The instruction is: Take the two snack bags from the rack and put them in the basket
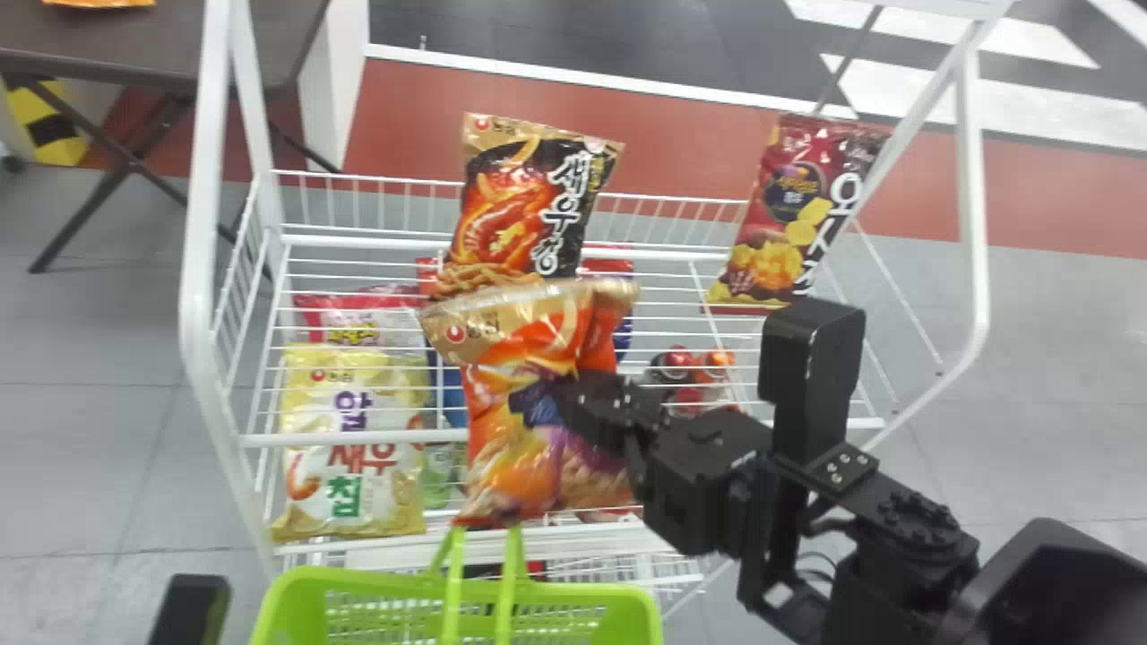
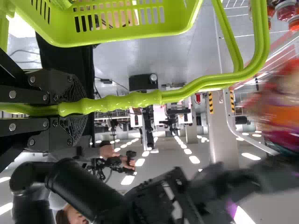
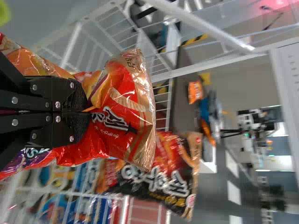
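With the right gripper's (image 3: 86, 112) jaws clamped on an orange snack bag (image 1: 529, 475) before the wire rack (image 1: 195, 296), and the left gripper's (image 2: 86, 106) on the basket's (image 1: 358, 584) handle (image 2: 126, 103), lowering it in remains; likely another bag too

Right hand (image 1: 587, 403): black | its snack bag (image 1: 502, 452): orange, red, gold | basket (image 1: 376, 584): lime green | rack (image 1: 358, 438): white

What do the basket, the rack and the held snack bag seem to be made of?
Basket: likely glossy plastic, moulded with slots. Rack: probably white-coated metal, given its thin, smooth wires. Held snack bag: shiny film, perhaps foil-lined, from its crinkles and bright glints.
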Controlling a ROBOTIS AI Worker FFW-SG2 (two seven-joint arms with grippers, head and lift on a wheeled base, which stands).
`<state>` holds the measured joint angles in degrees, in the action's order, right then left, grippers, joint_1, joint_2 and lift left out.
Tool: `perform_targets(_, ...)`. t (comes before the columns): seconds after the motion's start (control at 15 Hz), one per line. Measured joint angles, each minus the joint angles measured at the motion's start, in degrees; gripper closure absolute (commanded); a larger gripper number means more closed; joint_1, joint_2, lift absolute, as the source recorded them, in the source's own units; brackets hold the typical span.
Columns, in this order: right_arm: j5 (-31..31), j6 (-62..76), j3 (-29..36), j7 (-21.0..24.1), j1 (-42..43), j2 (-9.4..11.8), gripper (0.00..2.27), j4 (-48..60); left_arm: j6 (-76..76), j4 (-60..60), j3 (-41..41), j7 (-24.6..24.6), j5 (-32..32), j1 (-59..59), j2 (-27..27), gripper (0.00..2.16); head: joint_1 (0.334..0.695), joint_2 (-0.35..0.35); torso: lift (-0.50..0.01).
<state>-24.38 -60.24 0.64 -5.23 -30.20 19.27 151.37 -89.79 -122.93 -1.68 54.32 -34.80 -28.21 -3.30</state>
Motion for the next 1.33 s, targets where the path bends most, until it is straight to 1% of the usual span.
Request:
perform_targets(0.07,-0.26,-5.58,2.74,-1.07,-1.26,0.17,2.01,2.31,0.0,-0.13,-0.43,-0.03,-0.22,-0.16,0.07,1.77,0.695,-0.35,-0.011)
perform_targets(0.2,-0.6,-16.26,7.72,-4.01,-3.46,0.32,2.01,5.85,0.0,-0.35,-0.73,-0.33,-0.49,-0.34,0.21,1.77,0.695,-0.35,-0.011)
perform_targets(0.27,-0.6,-19.04,9.23,-5.06,-4.19,0.24,2.01,6.63,0.0,-0.47,-0.72,-0.43,-0.52,-0.45,0.28,1.77,0.695,-0.35,-0.011)
perform_targets(0.4,-0.23,-24.82,11.04,-5.99,-5.09,0.23,2.01,7.65,-0.01,-0.98,-0.69,-0.55,-0.53,-0.87,0.51,1.77,0.695,-0.35,-0.011)
perform_targets(0.53,0.2,-28.93,11.3,-6.89,-5.35,0.45,2.01,8.5,-0.14,-1.51,-0.63,-0.62,-0.53,-1.31,0.64,1.77,0.695,-0.35,-0.011)
perform_targets(0.67,0.28,-29.61,9.67,-6.96,-5.74,0.5,2.01,8.98,-0.17,-1.8,-0.66,-0.63,-0.53,-1.66,0.66,1.77,0.695,-0.35,-0.011)
perform_targets(0.87,1.37,-29.71,3.16,-6.86,-5.76,0.51,2.01,7.51,-0.15,-2.42,-0.64,-0.59,-0.53,-2.15,0.67,1.77,0.695,-0.35,-0.011)
perform_targets(1.0,3.53,-29.72,-2.24,-6.87,-5.22,0.53,2.01,4.26,-0.08,-2.59,-0.32,-0.68,-0.53,-2.28,0.69,1.77,0.695,-0.35,-0.011)
perform_targets(1.33,8.96,-29.72,-10.88,-5.98,-3.69,0.44,2.01,-2.39,-0.17,-3.74,0.04,-0.98,-0.44,-2.49,0.68,1.77,0.695,-0.35,-0.011)
